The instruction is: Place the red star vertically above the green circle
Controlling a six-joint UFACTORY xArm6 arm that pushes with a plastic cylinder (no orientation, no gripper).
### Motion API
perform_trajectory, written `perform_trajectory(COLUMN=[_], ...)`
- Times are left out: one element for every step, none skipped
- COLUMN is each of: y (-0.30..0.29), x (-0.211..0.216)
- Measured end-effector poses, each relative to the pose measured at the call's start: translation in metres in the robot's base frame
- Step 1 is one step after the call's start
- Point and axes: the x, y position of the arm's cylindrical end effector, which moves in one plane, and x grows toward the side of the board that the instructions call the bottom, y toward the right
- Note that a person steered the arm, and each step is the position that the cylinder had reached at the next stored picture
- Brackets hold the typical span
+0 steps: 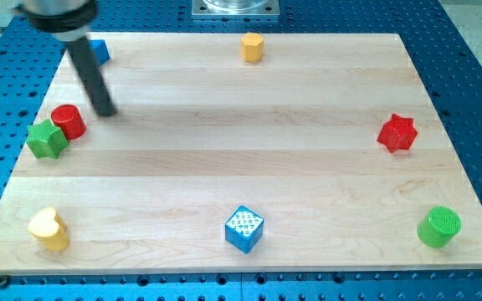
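Observation:
The red star (397,133) lies near the board's right edge, at mid height. The green circle (439,227) stands near the bottom right corner, below and slightly right of the red star. My tip (105,111) is at the view's upper left, just right of and above a red circle (69,121), far from both the red star and the green circle. The rod slants up to the left.
A green star (47,140) touches the red circle at the left. A blue block (98,51) sits partly behind the rod at the top left. A yellow hexagon (252,47) is at top centre, a yellow heart (48,229) at bottom left, a blue cube (243,228) at bottom centre.

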Motion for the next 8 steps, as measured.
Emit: perform_trajectory(y=[0.109,0.208,0.308,0.370,0.442,0.475,0.427,0.355], x=[0.000,0.000,-0.004,-0.003,-0.003,0.006,0.034,0.035])
